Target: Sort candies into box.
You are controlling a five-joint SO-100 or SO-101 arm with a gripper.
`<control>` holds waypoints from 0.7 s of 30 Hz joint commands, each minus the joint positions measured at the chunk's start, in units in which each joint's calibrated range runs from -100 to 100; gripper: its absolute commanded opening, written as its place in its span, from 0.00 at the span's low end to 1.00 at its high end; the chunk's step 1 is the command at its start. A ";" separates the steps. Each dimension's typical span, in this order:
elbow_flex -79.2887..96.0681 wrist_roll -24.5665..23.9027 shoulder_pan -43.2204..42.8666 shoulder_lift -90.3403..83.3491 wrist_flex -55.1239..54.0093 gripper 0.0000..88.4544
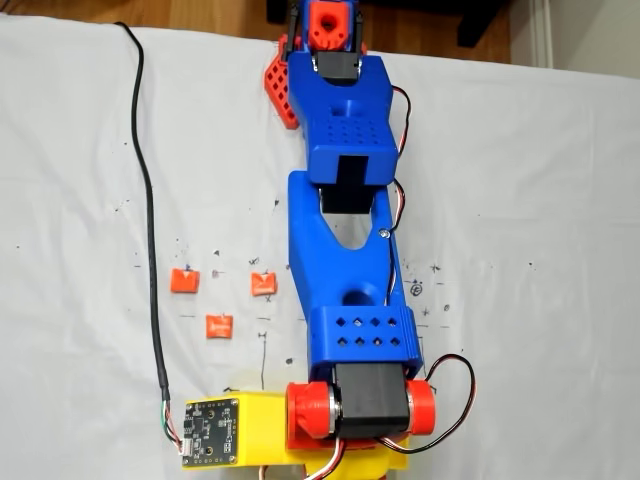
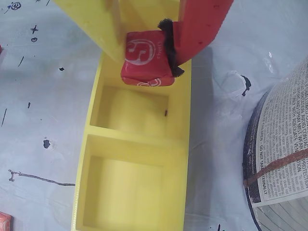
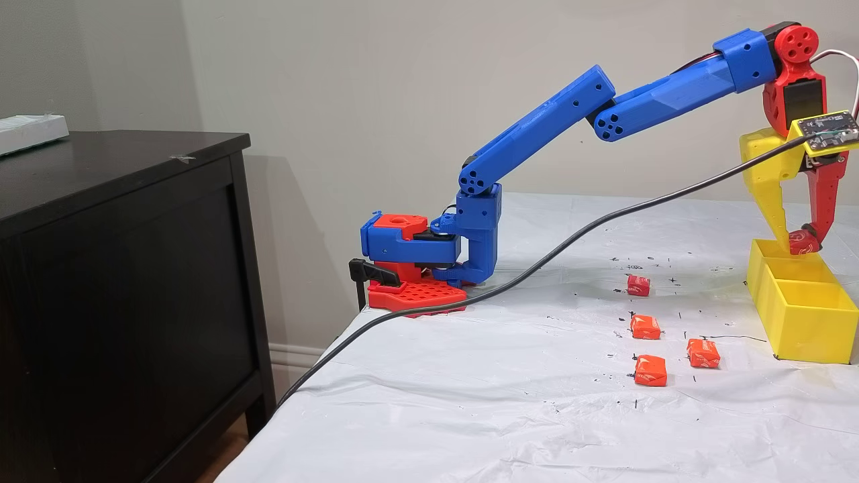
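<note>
From my remote station I see the gripper (image 2: 155, 48) clenched on one red candy (image 2: 144, 60): in the wrist view the sweet is pinched between the yellow finger (image 2: 98, 24) and the red finger (image 2: 202, 24), whose edge has a black pad touching the wrapper. In the fixed view from the side, the gripper (image 3: 798, 243) holds this candy (image 3: 802, 243) just above the far end of the yellow tray (image 3: 805, 315). The wrist view shows two square compartments of the tray (image 2: 137, 132) below the candy, and both look empty.

On the white table cover (image 3: 470, 376), four more candies lie loose near the tray, apart from each other: one darker red (image 3: 638, 285), and three orange (image 3: 645, 327), (image 3: 702, 353), (image 3: 650, 370). In the fixed view from above I count three of them (image 1: 183, 281), (image 1: 263, 284), (image 1: 219, 326) left of the blue arm (image 1: 345, 240). A black cable (image 3: 537, 268) runs across the cover to the camera board (image 3: 825, 131) on the wrist.
</note>
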 commanded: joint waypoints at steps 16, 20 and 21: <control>1.66 0.83 0.15 -5.05 0.77 0.28; 2.94 0.73 0.24 -7.00 1.18 0.26; 3.39 0.63 0.24 -7.60 1.26 0.22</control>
